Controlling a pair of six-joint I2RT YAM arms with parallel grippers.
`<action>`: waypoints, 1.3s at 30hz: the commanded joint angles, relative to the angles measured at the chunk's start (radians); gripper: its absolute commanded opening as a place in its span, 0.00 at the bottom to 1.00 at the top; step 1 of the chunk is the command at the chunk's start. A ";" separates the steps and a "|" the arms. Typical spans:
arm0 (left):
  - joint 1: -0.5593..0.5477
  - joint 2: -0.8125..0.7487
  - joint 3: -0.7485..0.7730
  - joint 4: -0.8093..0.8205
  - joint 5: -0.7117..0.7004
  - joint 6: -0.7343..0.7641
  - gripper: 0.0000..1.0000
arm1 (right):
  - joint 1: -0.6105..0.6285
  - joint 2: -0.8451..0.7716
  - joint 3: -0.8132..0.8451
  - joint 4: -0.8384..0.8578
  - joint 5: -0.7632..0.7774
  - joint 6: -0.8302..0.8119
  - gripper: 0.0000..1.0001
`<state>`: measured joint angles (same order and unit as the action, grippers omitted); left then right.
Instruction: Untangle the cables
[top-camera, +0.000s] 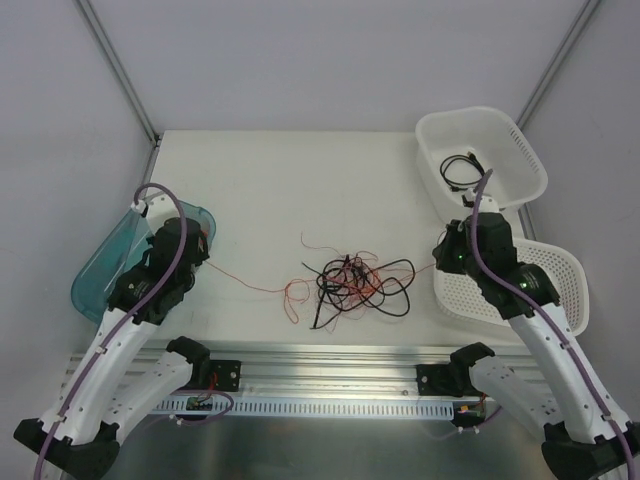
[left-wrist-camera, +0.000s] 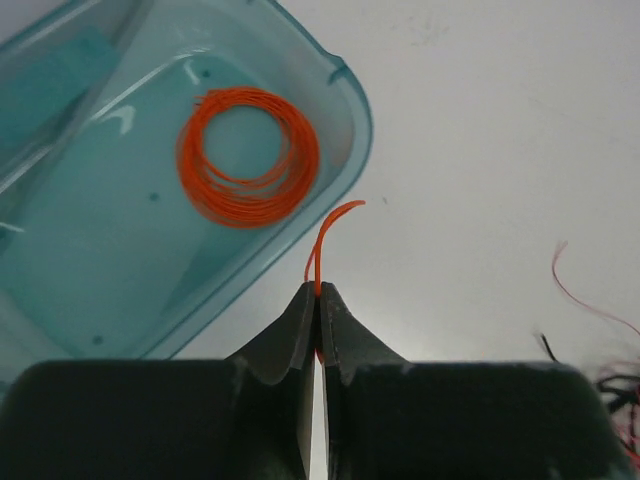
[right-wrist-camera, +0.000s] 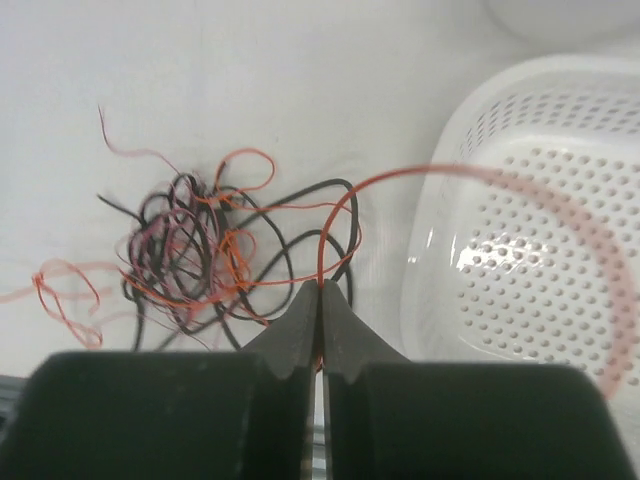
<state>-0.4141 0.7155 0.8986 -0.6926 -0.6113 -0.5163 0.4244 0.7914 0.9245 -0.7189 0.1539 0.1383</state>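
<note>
The cables (top-camera: 355, 283) lie as a loose tangle of thin black, orange and red wires at the table's middle front. The tangle also shows in the right wrist view (right-wrist-camera: 200, 250) and at the right edge of the left wrist view (left-wrist-camera: 615, 385). My left gripper (top-camera: 207, 247) (left-wrist-camera: 318, 290) is shut on an orange wire (left-wrist-camera: 325, 235), which runs along the table (top-camera: 250, 283) to the tangle. My right gripper (top-camera: 440, 258) (right-wrist-camera: 321, 285) is shut on a red-orange wire (right-wrist-camera: 335, 215) that arcs over the basket.
A teal tray (top-camera: 100, 270) (left-wrist-camera: 345, 110) beside the left gripper holds a wound orange ring coil (left-wrist-camera: 248, 155). A white basket (top-camera: 520, 150) at the back right holds a black cable (top-camera: 462, 166). A second white basket (top-camera: 560, 270) (right-wrist-camera: 520, 230) sits under the right arm.
</note>
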 joint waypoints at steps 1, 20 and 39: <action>0.015 -0.024 0.097 -0.084 -0.241 0.016 0.00 | -0.055 -0.023 0.138 -0.060 0.047 -0.035 0.01; 0.015 0.058 0.198 0.050 0.553 0.035 0.00 | 0.095 0.176 0.002 0.124 -0.329 -0.134 0.60; 0.015 -0.080 -0.010 0.068 0.578 -0.030 0.00 | 0.422 0.641 0.207 0.276 -0.459 -0.373 0.62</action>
<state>-0.4042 0.6506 0.9005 -0.6613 -0.0540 -0.5270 0.8295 1.3636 1.0729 -0.5003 -0.2314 -0.1711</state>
